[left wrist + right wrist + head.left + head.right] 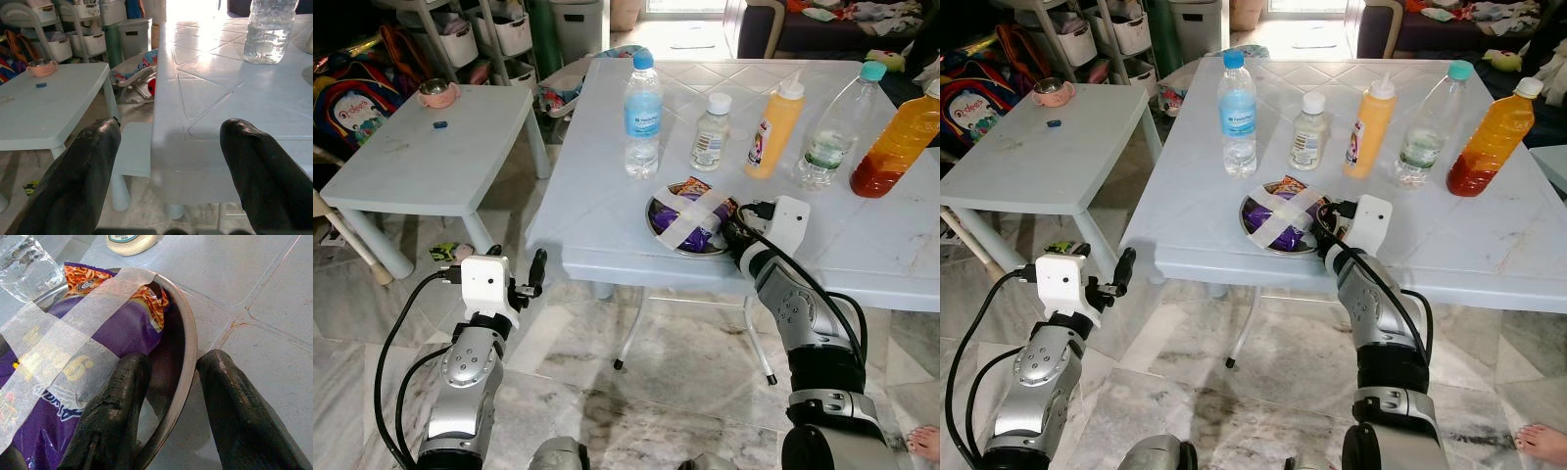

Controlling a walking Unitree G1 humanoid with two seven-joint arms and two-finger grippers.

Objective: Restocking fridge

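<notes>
Round metal bowl (188, 340): it sat near the front edge of the big pale blue table (607, 186), with a purple and orange snack bag (110, 330) inside, held down by two crossed strips of white tape (73, 328).
Right gripper (168, 396): it was at the bowl's right side. One black finger was inside the bowl and the other was outside on the table. The rim ran between them. The jaws were apart and I could not tell if they pressed the rim.
Left gripper (168, 161): it hung in the air in front of the table's left corner. The jaws were spread wide with nothing in them.
Behind the bowl: a clear water bottle with a blue cap (643, 113), a small white bottle (711, 132), a yellow squeeze bottle (774, 127), a clear bottle with a teal cap (837, 127) and a bottle of orange drink (898, 142) stood in a row.
Small pale table (431, 162): it stood to the left, with a pink cup (438, 92) on it.
</notes>
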